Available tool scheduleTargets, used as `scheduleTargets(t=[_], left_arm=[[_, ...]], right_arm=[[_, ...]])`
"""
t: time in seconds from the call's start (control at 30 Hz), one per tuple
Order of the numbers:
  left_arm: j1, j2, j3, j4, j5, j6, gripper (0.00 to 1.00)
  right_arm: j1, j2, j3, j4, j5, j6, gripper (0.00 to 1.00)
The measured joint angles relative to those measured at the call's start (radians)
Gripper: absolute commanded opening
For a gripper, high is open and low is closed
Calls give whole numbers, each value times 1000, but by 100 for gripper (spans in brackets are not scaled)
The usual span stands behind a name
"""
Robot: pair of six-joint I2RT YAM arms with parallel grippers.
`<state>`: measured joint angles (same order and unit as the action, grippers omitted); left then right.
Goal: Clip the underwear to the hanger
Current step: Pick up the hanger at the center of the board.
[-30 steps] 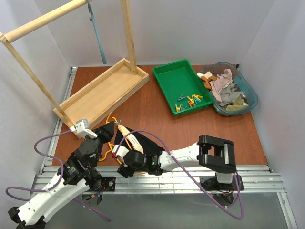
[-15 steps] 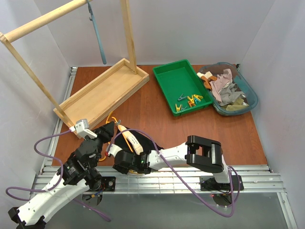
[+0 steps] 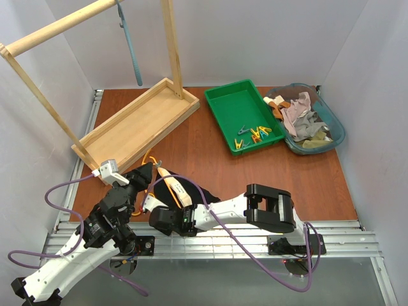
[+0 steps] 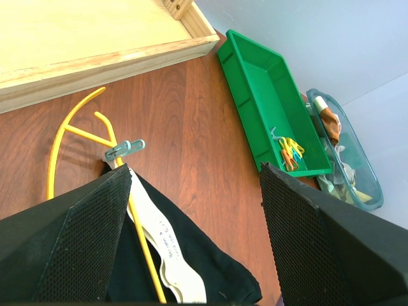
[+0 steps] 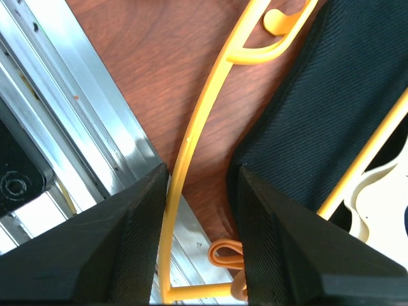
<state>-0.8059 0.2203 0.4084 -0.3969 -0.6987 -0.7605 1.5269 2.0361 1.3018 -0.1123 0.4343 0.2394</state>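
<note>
The yellow-orange hanger point(image 3: 148, 157) lies flat on the table near the front left, with the black underwear point(image 3: 199, 191) spread under it, cream waistband up. A grey-blue clothespin point(image 4: 124, 150) sits at the hanger's neck by the waistband's end. My left gripper point(image 4: 194, 169) hovers open above the underwear point(image 4: 191, 255) and the hanger point(image 4: 64, 134), holding nothing. My right gripper point(image 5: 199, 172) is low at the hanger's near end. The hanger's thin bar point(image 5: 204, 115) runs between its jaws, against the left finger point(image 5: 137, 236), with a gap to the right one. The underwear's edge point(image 5: 319, 95) lies beside it.
A small orange clip-like piece point(image 5: 226, 253) lies by the hanger's corner over the aluminium rail point(image 5: 83, 115). The wooden rack's top bar holds a grey-blue hanger point(image 3: 131, 51). A green tray point(image 3: 223, 105) holds coloured pegs point(image 3: 255, 135). A teal basket point(image 3: 335, 137) holds clothes.
My right arm has slid left along the table's near edge to the hanger's near end. Its jaws have narrowed around the hanger's bar. The left arm has not moved.
</note>
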Motion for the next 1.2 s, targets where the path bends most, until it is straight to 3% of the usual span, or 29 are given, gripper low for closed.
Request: scheduleTargets(t=[0.17,0.33,0.43,0.87,1.2], left_arm=[[0,0,0,0,0,0,74],[0,-1,0,0,1,0,74],[0,0,0,1,3,0,74],[0,4,0,1,8,1,74],[0,6,0,1,8,1,74]], right_arm=[[18,0,0,-20,45,0,38],[44,0,0,-35,103,1,51],[55,0,0,-47,136,1,53],[105,-15,4,-56,225,0,49],[123,-46,4,-73,190,45,45]])
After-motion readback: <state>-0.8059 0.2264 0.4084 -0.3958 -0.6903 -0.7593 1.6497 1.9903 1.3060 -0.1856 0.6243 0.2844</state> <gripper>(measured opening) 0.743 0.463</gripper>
